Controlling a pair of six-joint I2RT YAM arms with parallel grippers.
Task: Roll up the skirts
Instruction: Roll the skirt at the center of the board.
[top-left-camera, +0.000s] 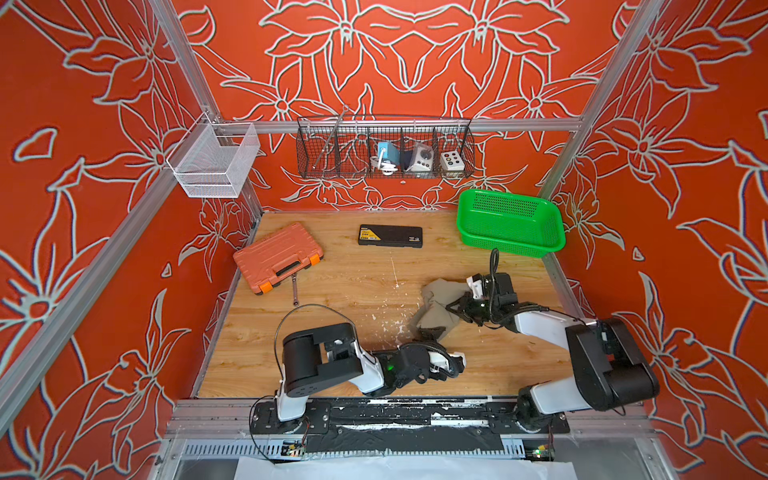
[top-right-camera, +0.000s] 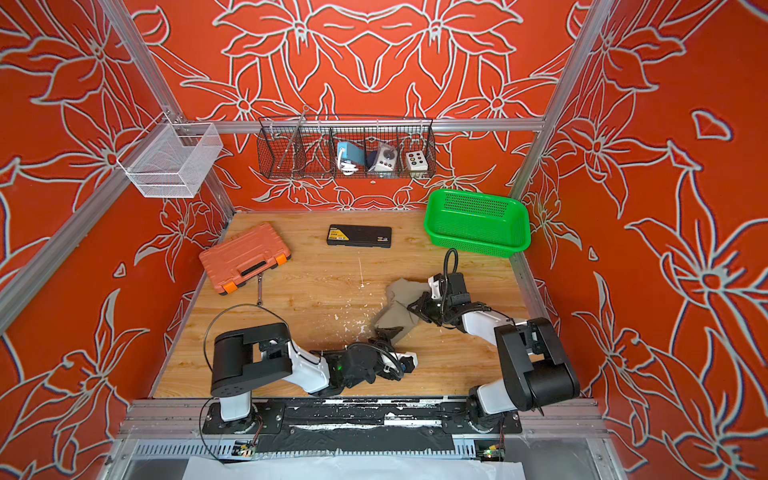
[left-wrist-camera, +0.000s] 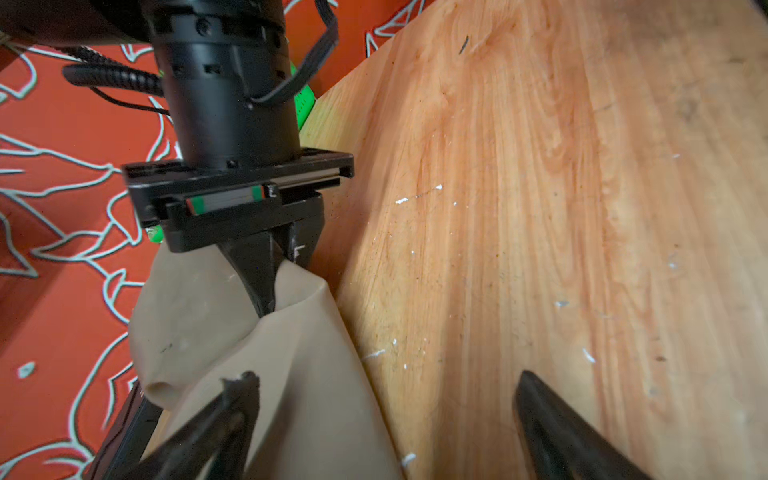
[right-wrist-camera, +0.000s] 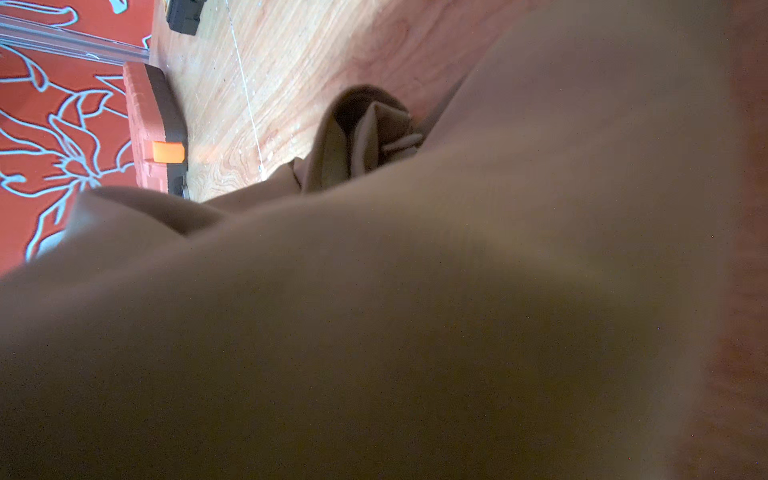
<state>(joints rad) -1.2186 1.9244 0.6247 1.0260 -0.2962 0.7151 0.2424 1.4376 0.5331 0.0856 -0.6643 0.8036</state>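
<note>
The skirts, a plain taupe cloth (top-left-camera: 434, 311) (top-right-camera: 392, 311), lie bunched on the wooden table right of centre. My right gripper (top-left-camera: 452, 309) (top-right-camera: 412, 309) comes in from the right and is shut on a raised fold; the left wrist view shows its fingers (left-wrist-camera: 266, 286) pinched together on the cloth (left-wrist-camera: 291, 374). In the right wrist view the cloth (right-wrist-camera: 415, 291) fills the picture and hides the jaws. My left gripper (top-left-camera: 430, 332) (top-right-camera: 388, 332) (left-wrist-camera: 386, 399) stands open at the cloth's near edge, one finger over the cloth and one over bare wood.
A green plastic basket (top-left-camera: 511, 246) sits at the back right corner. An orange tool case (top-left-camera: 278, 255) with a wrench (top-left-camera: 295, 289) beside it lies at the left. A black case (top-left-camera: 390, 236) lies at the back centre. Wire baskets hang on the back frame.
</note>
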